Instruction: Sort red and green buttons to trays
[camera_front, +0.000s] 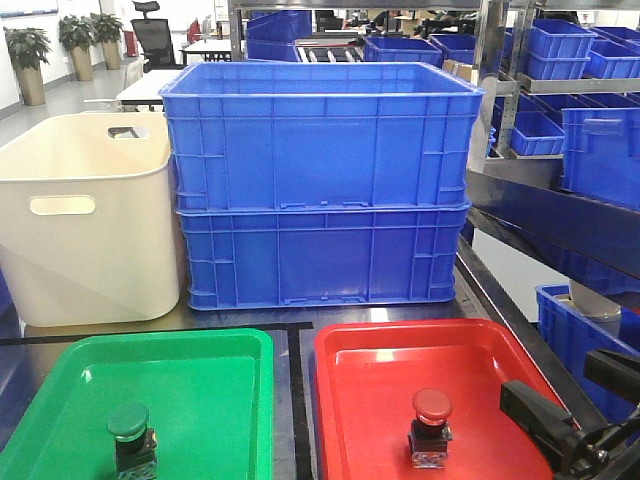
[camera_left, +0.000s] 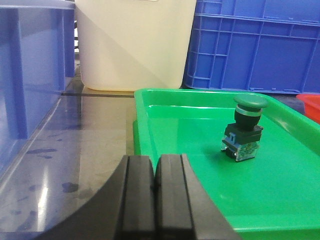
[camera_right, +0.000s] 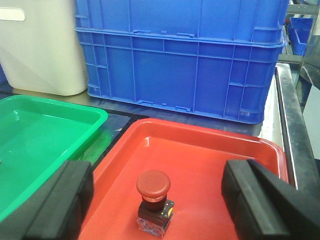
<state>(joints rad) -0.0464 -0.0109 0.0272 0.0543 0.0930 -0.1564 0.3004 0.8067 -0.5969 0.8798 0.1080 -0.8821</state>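
Observation:
The green button (camera_front: 130, 435) stands upright in the green tray (camera_front: 215, 345), near its front. The red button (camera_front: 431, 425) stands upright in the red tray (camera_front: 470, 340). In the left wrist view my left gripper (camera_left: 155, 185) is shut with nothing in it, low at the green tray's (camera_left: 150, 100) near left rim; the green button (camera_left: 244, 127) is ahead and to the right, apart from it. My right gripper (camera_right: 156, 175) is open wide over the red tray (camera_right: 200, 137), its fingers (camera_right: 252, 195) on either side of the red button (camera_right: 153, 192) without touching it.
Two stacked deep blue crates (camera_front: 320, 180) stand behind the trays, with a cream tub (camera_front: 85, 220) to their left. A translucent blue bin (camera_left: 30, 75) sits left of the green tray. Metal shelving with more blue bins (camera_front: 590, 130) runs along the right.

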